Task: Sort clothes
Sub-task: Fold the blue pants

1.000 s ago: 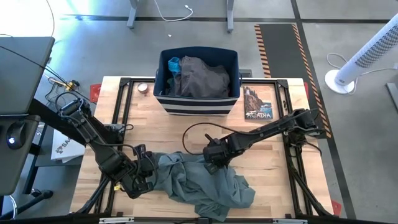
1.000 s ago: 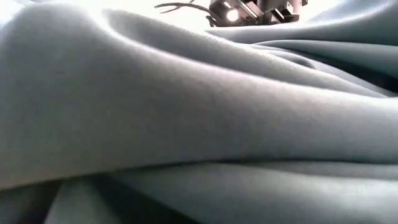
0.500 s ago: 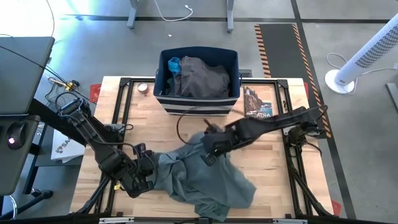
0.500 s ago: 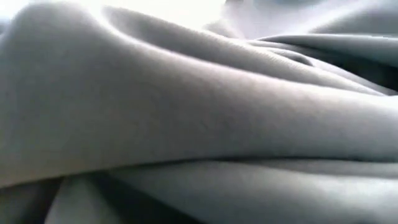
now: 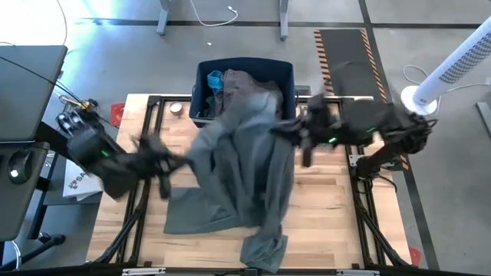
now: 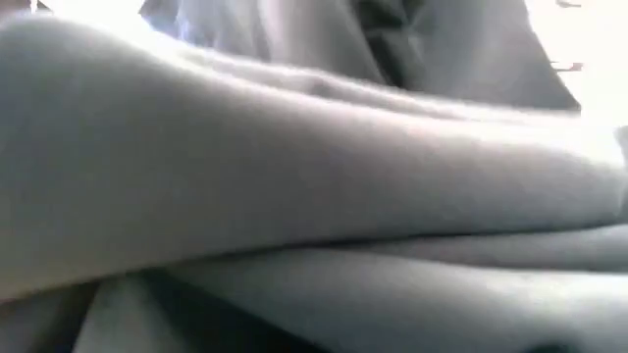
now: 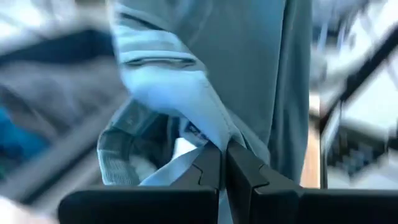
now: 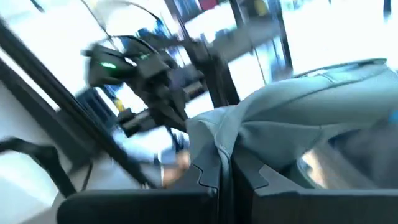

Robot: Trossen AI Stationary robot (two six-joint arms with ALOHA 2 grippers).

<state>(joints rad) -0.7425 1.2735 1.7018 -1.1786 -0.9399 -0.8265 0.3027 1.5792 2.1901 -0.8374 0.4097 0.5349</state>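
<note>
A pair of grey-green trousers point(image 5: 242, 165) is held up between my two grippers and hangs down in a wide sheet. Its lower end point(image 5: 265, 249) lies on the wooden table near the front edge. My left gripper point(image 5: 180, 159) is shut on the trousers' left side and my right gripper point(image 5: 280, 132) on their right side, both well above the table. Behind the grey-green trousers stands the navy bin with white stripes point(image 5: 201, 96), holding dark grey-brown trousers point(image 5: 249, 84) and a bright blue piece point(image 5: 213, 78). In the low view the grey-green trousers' cloth point(image 6: 314, 196) fills the whole picture. My left gripper point(image 7: 222, 155) pinches a bunched fold of the grey-green trousers point(image 7: 208, 134) between its two shut fingers, close to a ribbed edge point(image 7: 118, 155). The cloth hangs away from the fingers; how many layers, I cannot tell. My right gripper point(image 8: 225, 168) pinches a fold of the grey-green trousers point(image 8: 224, 134) between its two shut fingers. The fingers point roughly level. From the fold the cloth runs off in a smooth raised sheet point(image 8: 311, 93) toward the other arm.
A small roll point(image 5: 176, 109) lies on the table left of the bin. Black frame rails point(image 5: 153, 126) run along the table's left and right sides. A white fan point(image 5: 449, 65) stands on the floor to the far right.
Both grippers have risen fast, the right one going toward the table's far right and tipping up to near level, the left one up and toward the table's far side. The trousers, crumpled on the table before, are lifted and spread between them; only their lower end stays on the table.
</note>
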